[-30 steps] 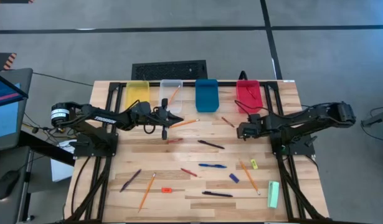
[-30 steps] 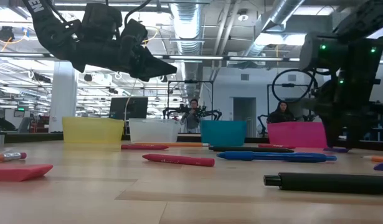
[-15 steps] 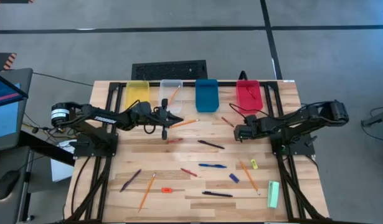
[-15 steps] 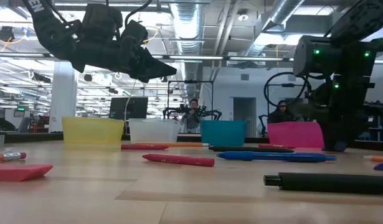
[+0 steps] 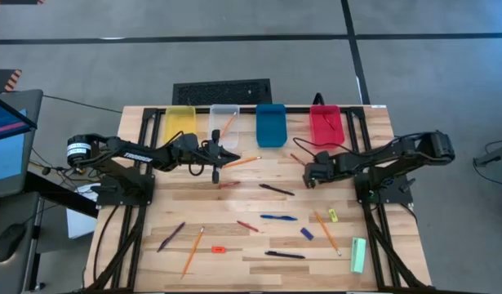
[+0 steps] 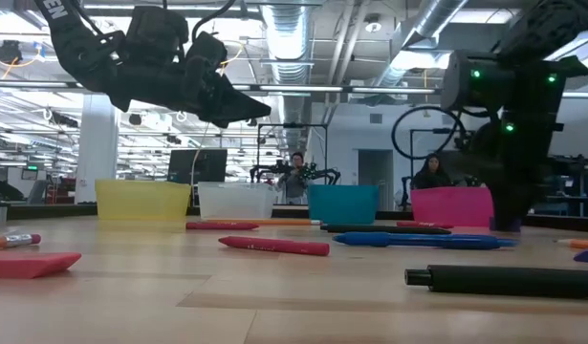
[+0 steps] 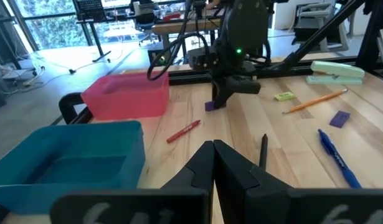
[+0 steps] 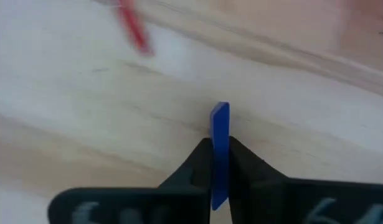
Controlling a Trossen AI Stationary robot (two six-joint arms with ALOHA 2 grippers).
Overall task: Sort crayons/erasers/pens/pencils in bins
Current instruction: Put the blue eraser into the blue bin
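Observation:
Four bins line the table's far edge: yellow (image 5: 181, 122), clear (image 5: 224, 121), blue (image 5: 271, 124) and red (image 5: 325, 124). Crayons (image 5: 247, 225), pens (image 5: 278, 218), pencils (image 5: 326, 232) and erasers (image 5: 306, 233) lie scattered flat on the wood. My right gripper (image 5: 309, 180) is down at the table in front of the red bin, shut on a small blue-purple eraser (image 8: 220, 124). My left gripper (image 5: 222, 159) hangs shut and empty above the table in front of the clear bin. My right gripper pinches the blue-purple eraser's two flat faces (image 8: 220, 143) between its two fingers, coming from above and pointing down. The eraser stands on edge, and its lower end (image 7: 208, 106) sticks out past the fingertips at table level. Whether it is lifted clear I cannot tell.
A red crayon (image 5: 299, 159) lies just beyond my right gripper and a black pen (image 5: 277, 189) to its left. An orange pencil (image 5: 242, 162) lies by my left gripper. A pale green bar (image 5: 358, 255) sits at the near right. People show in the room behind.
My right gripper has gone a little toward the table's left edge and shut on the blue-purple eraser.

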